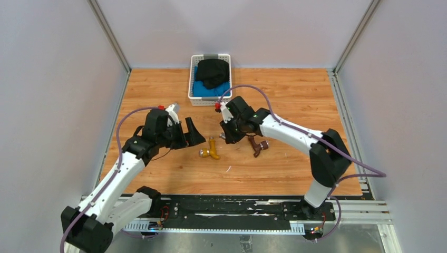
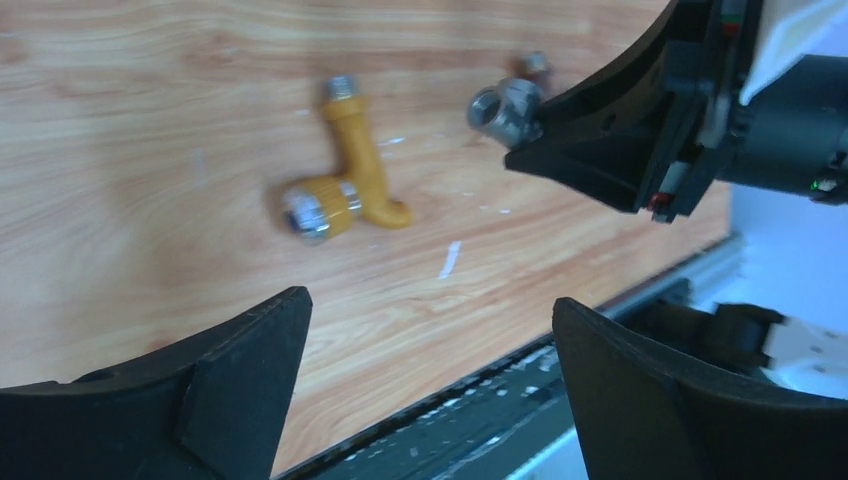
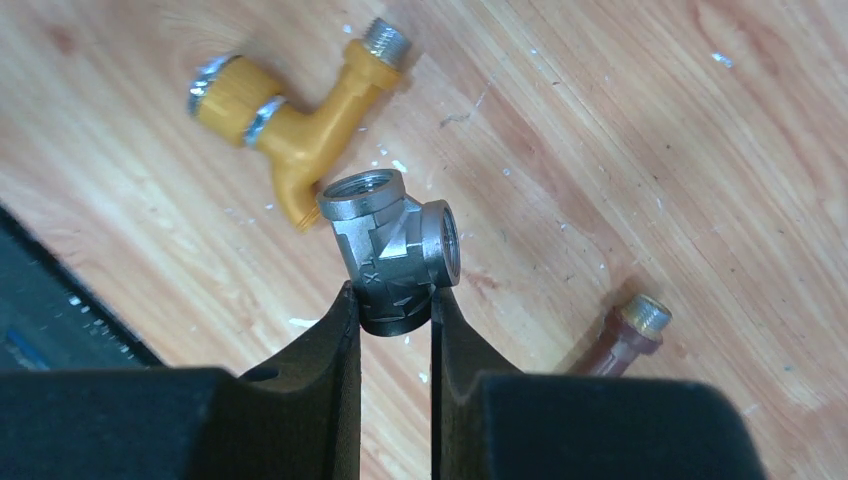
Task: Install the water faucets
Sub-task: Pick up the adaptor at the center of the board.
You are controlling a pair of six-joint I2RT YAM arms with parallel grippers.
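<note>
From above, your yellow faucet (image 1: pixel 211 149) lies flat mid-surface (image 1: pixel 295 100), and the brown faucet (image 1: pixel 258 146) is near it at its 3 o'clock. Your left end effector (image 1: pixel 191 138) hovers at its 9 o'clock, jaws spread wide, holding nothing. Your right end effector (image 1: pixel 227 138) sits at its 1 o'clock.

In the left wrist view, the yellow faucet shows a silvery threaded tip, a bent spout and a chrome-banded knob.

In the right wrist view, your right end effector is clenched on a grey fitting (image 3: pixel 393 245). The yellow faucet lies at the fitting's 11 o'clock, and the brown faucet's threaded end pokes out at 4 o'clock.
</note>
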